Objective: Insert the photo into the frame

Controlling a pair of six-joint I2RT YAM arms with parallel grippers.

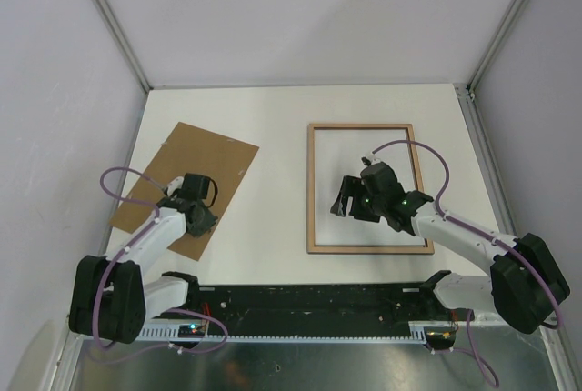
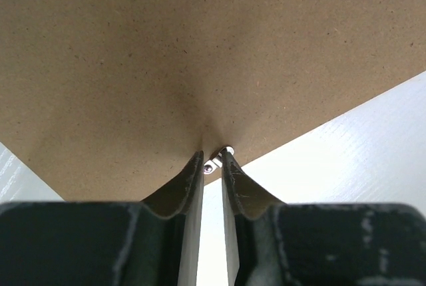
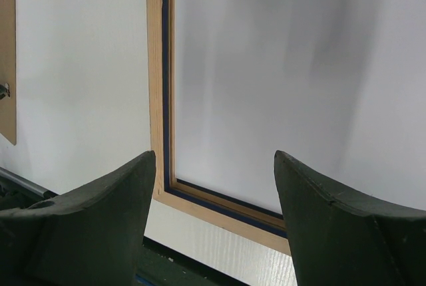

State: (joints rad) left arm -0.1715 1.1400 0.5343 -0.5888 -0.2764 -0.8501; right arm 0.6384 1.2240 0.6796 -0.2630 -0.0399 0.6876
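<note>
On my screen the left tool (image 2: 212, 155) had its fingers drawn nearly together, with only a thin slit of white showing between them. The tips sat at the near edge of the brown backing board (image 2: 200, 46), either side of a small metal clip (image 2: 227, 149) fixed there. I could not tell whether they were actually pinching the clip or the board. From above, that board lay at an angle on the left of the white table (image 1: 273, 109), well apart from the frame.

The right tool (image 3: 214, 157) was spread wide with nothing between its fingers, hanging over the near left part of the frame (image 3: 154, 66). The frame lay flat on the table right of centre, pale wood side up, with a thin navy line showing along its inner lip. A smooth white sheet (image 3: 279, 66) filled the opening. I could not tell whether that was the photo's plain back.
</note>
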